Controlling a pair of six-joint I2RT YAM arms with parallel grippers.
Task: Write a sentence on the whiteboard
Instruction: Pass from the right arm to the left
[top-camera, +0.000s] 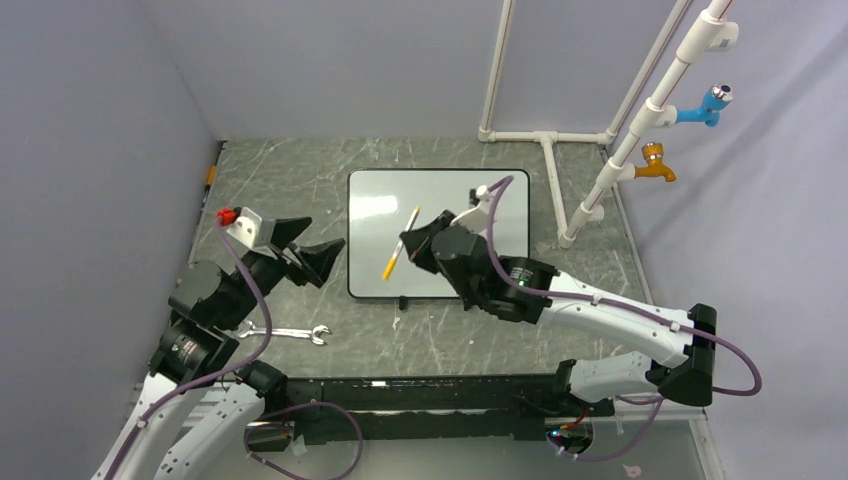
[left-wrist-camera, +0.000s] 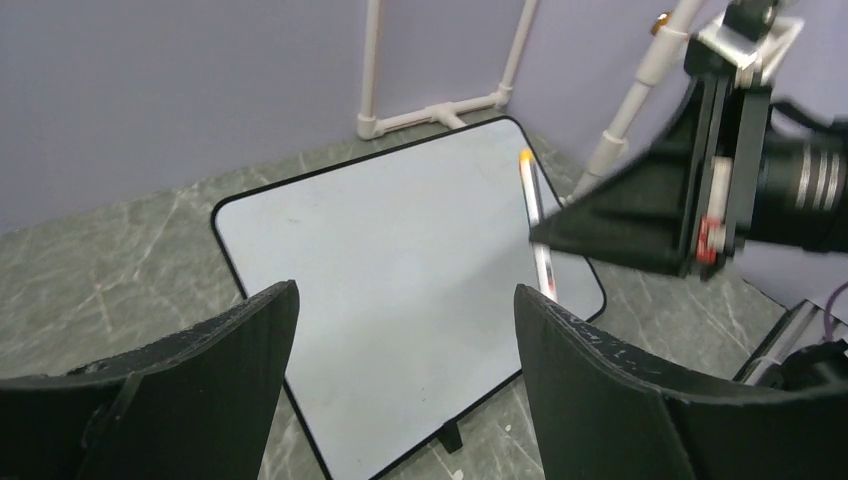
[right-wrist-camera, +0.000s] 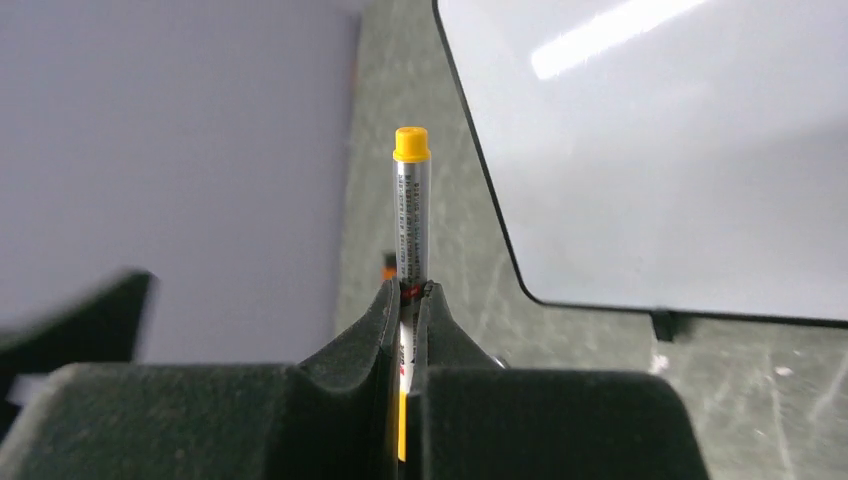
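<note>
One marker (right-wrist-camera: 412, 210) | clamped in right pincer (right-wrist-camera: 412, 292) | over whiteboard (top-camera: 440, 195)

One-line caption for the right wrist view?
Orange-capped marker in the shut right gripper, blank whiteboard beyond.

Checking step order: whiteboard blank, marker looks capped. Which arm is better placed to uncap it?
Left, probably: the left gripper stands open and empty, facing the marker, while the right gripper is shut on it.
</note>
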